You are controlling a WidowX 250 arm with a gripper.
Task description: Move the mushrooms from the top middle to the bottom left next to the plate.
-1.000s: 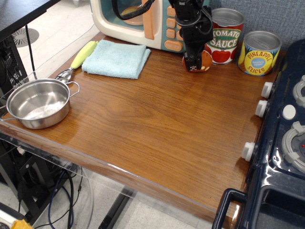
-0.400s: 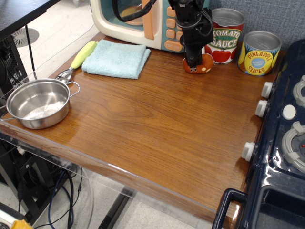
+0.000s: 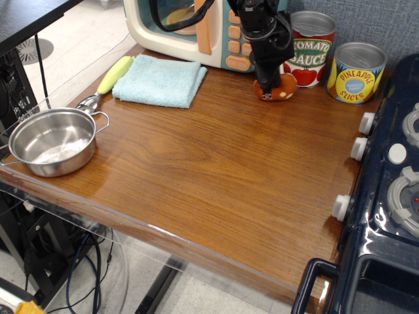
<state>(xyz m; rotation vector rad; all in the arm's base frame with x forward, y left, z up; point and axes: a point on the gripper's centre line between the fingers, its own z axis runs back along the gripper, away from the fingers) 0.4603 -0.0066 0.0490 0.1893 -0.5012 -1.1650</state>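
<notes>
The plate (image 3: pixel 51 140) sits at the table's (image 3: pixel 216 176) front left corner. Behind it lies a folded cloth (image 3: pixel 159 80), with a utensil handle (image 3: pixel 114 74) just to its left. The toy microwave (image 3: pixel 196 29) stands at the back behind the cloth. Right of the microwave stands the tomato sauce can (image 3: pixel 310 49), then the pineapple slices can (image 3: pixel 356 72). The mushrooms (image 3: pixel 279 88) rest just before the tomato can, under the gripper (image 3: pixel 265 86). The toy stove (image 3: pixel 393 196) lines the right edge.
</notes>
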